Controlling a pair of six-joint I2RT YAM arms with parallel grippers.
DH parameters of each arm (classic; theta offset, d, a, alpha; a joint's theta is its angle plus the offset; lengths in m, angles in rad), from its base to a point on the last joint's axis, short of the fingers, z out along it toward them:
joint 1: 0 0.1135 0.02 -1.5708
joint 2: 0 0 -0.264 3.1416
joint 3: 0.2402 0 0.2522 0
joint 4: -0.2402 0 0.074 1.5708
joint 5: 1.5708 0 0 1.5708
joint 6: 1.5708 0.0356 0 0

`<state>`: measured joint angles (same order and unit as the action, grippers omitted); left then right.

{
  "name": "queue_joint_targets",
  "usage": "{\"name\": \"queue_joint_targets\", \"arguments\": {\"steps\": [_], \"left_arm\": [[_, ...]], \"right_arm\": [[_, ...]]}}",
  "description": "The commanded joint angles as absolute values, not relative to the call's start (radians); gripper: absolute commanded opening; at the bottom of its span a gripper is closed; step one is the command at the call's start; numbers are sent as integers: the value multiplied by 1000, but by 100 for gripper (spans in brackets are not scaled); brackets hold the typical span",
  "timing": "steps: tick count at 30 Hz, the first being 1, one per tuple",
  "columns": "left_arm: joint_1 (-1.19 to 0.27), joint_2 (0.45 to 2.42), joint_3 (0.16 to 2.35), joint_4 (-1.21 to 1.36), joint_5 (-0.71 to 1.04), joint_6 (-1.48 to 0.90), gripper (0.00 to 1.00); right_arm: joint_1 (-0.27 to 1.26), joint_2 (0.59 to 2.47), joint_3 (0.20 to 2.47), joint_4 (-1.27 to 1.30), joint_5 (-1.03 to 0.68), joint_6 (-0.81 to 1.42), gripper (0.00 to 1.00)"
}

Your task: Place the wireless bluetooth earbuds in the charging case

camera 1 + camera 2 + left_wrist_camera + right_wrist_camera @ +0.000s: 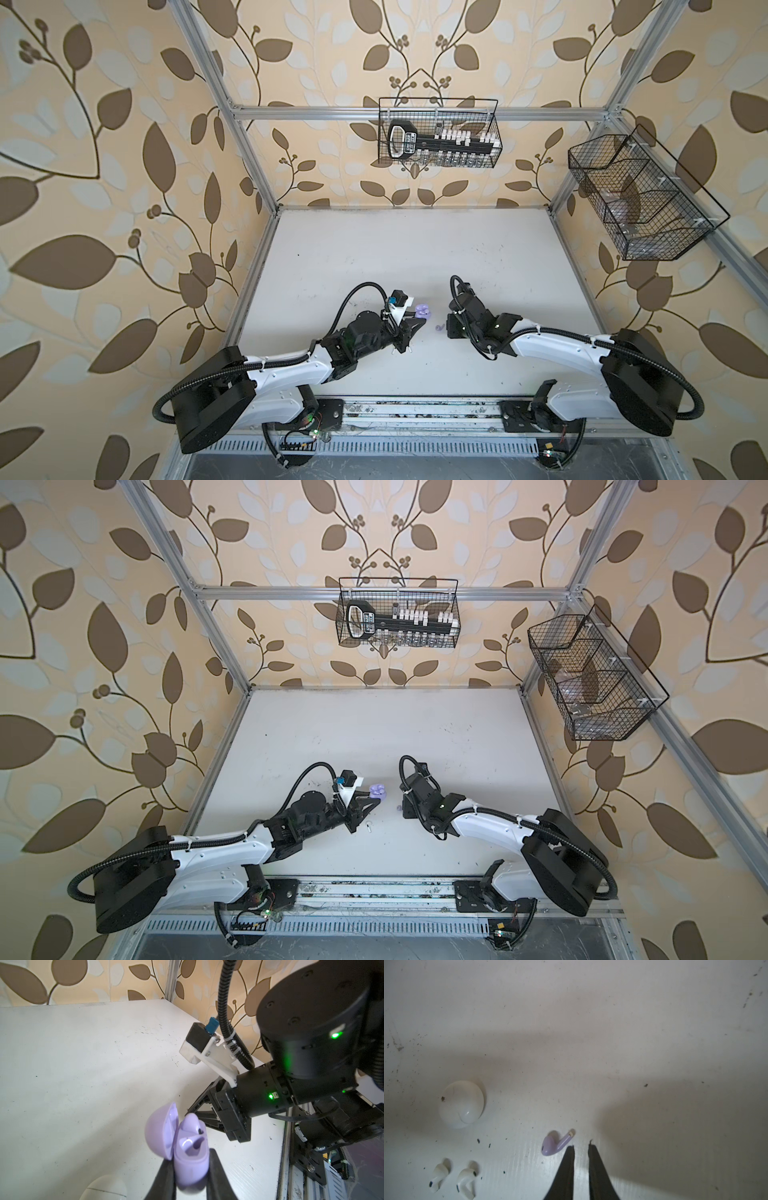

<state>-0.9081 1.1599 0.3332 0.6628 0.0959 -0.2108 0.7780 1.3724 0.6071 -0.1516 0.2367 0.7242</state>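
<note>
Right wrist view shows the right gripper [581,1147] with its fingers nearly pressed together on nothing, and a lilac earbud [552,1146] lying on the table [612,1043] just beside their tips. Farther left, the left gripper [190,1157] pinches the open lilac charging case [182,1140]. Two white earbuds [439,1176] lie near a closed white case [462,1104].
</note>
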Motion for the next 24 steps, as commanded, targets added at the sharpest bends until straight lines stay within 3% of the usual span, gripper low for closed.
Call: {"name": "queue_joint_targets", "arguments": {"steps": [1, 8, 24], "left_arm": [[-897, 1133, 341, 688, 86, -193, 4], [-896, 1135, 343, 686, 89, -192, 4], [-894, 1140, 343, 690, 96, -196, 4]], "right_arm": [[771, 1423, 647, -102, 199, 707, 16], [758, 1492, 655, -77, 186, 706, 15], [800, 1448, 537, -77, 160, 748, 14]]}}
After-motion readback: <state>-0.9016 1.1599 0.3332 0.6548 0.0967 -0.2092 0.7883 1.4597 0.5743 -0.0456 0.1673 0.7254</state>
